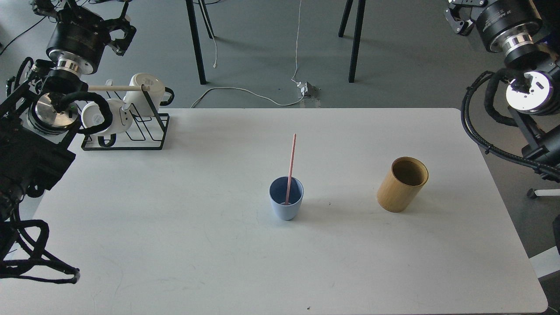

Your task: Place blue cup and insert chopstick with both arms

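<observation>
The blue cup (285,210) stands upright near the middle of the white table (175,227). One pale-pink chopstick (291,162) stands in it, leaning on the far rim, with its top well above the cup. Nothing holds either. My left arm is raised at the far left; its gripper (120,33) is above the mug rack, dark and hard to read. My right arm is raised at the top right, off the table; its gripper (455,17) is partly cut off by the view's top edge.
A tan bamboo cylinder (400,188) stands right of the cup. A black wire rack (131,131) with white mugs (146,87) sits at the table's back left corner. Chair legs and cables are on the floor behind.
</observation>
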Controlling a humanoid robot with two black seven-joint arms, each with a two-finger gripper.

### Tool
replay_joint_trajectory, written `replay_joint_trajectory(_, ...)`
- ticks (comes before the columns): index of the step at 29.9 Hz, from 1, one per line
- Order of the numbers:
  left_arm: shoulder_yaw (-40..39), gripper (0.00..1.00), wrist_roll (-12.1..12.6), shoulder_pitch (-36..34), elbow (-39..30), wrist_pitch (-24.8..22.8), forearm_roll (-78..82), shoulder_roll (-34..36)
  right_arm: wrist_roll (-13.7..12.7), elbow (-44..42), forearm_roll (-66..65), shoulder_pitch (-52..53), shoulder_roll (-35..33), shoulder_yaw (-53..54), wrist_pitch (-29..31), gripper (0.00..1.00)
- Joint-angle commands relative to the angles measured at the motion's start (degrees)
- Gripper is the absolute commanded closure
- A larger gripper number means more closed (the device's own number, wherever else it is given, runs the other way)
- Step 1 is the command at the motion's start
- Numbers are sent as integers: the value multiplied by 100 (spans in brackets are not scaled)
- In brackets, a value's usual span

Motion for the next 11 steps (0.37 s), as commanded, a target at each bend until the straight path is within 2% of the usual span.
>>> replay_joint_trajectory(1, 0, 1, -4, 24, -8, 0, -159, -15, -34, -170, 425, -120, 41, 3, 548, 0)
replay_joint_trajectory(11, 0, 0, -13, 33, -70, 0, -230, -76, -34, -100, 434, -147, 85, 21, 769, 0)
